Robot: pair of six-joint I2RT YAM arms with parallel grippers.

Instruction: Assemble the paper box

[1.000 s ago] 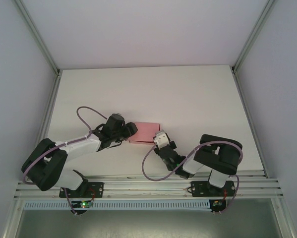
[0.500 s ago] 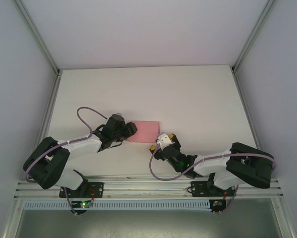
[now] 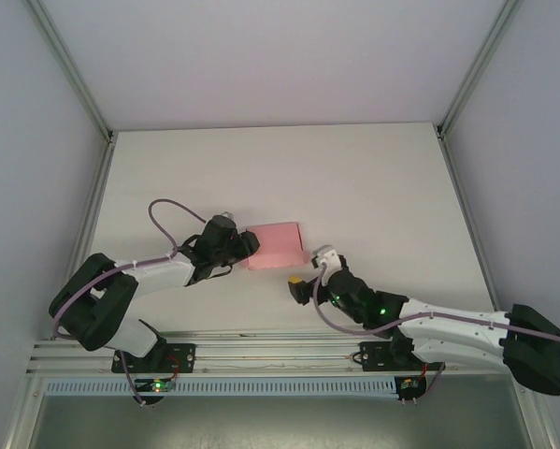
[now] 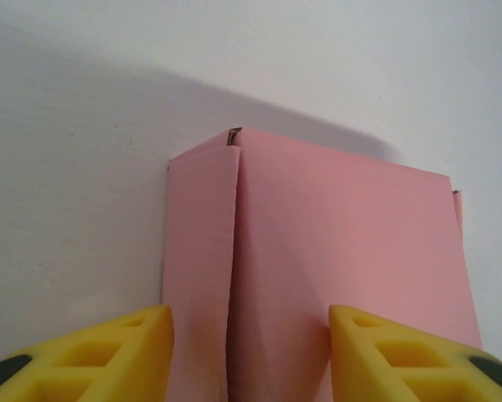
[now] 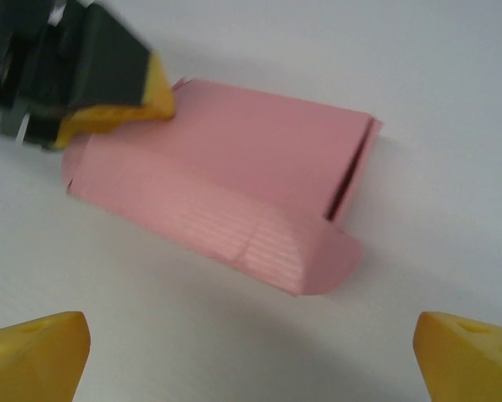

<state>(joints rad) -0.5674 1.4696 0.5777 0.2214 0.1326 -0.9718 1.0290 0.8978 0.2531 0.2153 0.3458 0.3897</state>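
Now open, right hand point(image 3: 309, 267) — withdrawn from paper box point(image 3: 278, 246)

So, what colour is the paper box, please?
The paper box is plain pink, clearest in the left wrist view.

The left arm point(image 3: 153, 273) and the right arm point(image 3: 448, 323) are seen to be built of white links and black joints, looped by purple cables point(image 3: 152, 213), tipped with yellow hollow-celled fingers point(image 4: 83, 356) and dotted with green lights point(image 3: 380, 305).

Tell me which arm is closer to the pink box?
Left. The left arm touches the pink box at its left end; the right arm sits apart, off its near corner, jaws open.
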